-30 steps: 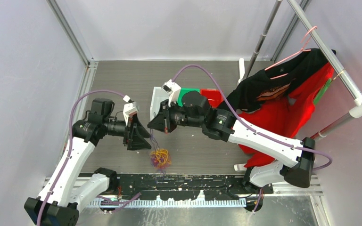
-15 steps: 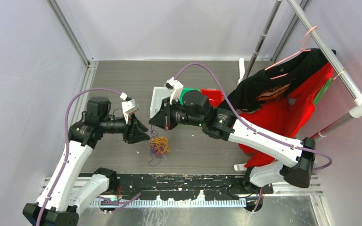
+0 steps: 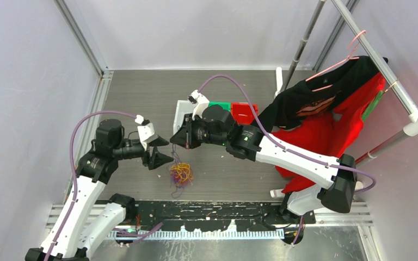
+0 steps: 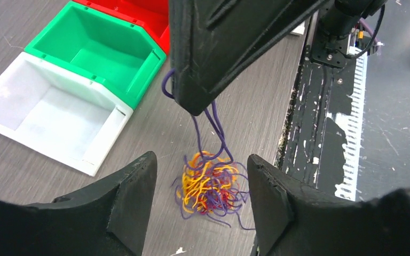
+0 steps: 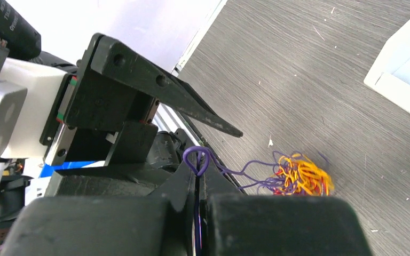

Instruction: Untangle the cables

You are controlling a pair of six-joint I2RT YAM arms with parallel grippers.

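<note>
Pinching purple strands, right jaws hold the cables (image 4: 209,186); left jaws wide, empty. Tangle likely light, limp, snag-prone: grip loose outer loop w/ left, pull gently

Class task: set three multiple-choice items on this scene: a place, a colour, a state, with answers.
1. Which bin stands between the other two? A white bin; B green bin; C red bin.
2. What colour strand of the cables does the right gripper pinch? A purple; B orange-yellow; C red.
3. How is the left gripper? A shut on cables; B open, holding nothing; C out of view.
Answers: 1 B, green sits mid-row; 2 A, a purple loop pokes from its closed fingertips; 3 B, its fingers stand apart, gripping nothing.
</note>
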